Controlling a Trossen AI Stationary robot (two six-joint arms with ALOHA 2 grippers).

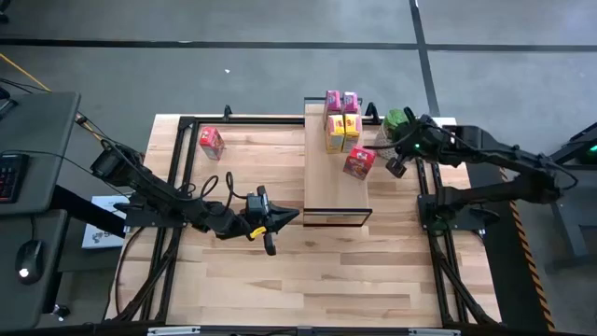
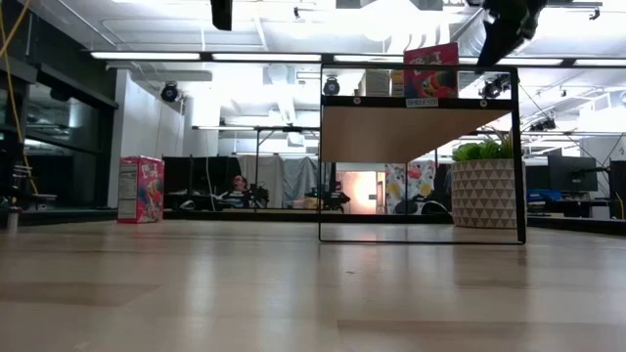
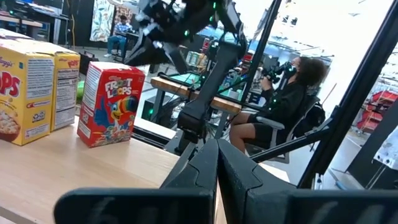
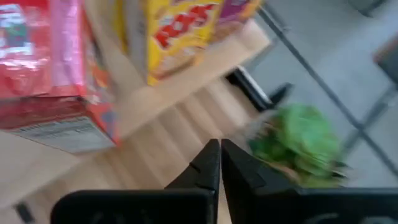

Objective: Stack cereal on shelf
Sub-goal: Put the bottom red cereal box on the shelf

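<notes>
Right tool [image 1: 393,166] is clenched on nothing, fingers pinched tip to tip in its wrist view [image 4: 219,163]; it hangs just off the shelf's [image 1: 322,191] right edge, close beside the red cereal box [image 1: 359,161] but not touching it as far as I can tell. That box stands on the shelf slightly skewed to the board, apart from the cluster at the shelf's far end: two yellow boxes [image 1: 341,132] with two pink boxes [image 1: 340,101] behind them. Potted plant [image 1: 397,121] sits by the worktop's far right corner, right behind the tool. Left tool [image 1: 276,220] is also clamped shut and empty, parked mid-worktop just off the shelf's near left corner, pointing at it. Sixth box, red [image 1: 212,141], stands alone near the worktop's far left corner, well apart from the shelf. Handling guess: thin cardboard, light, mostly air, so stiff at the edges but the broad faces will cave in if squeezed hard; glossy print may slip. Best bet is to pinch across the narrow sides, up near the top, with modest force. They'll tip easily if nudged, especially on the raised shelf.
</notes>
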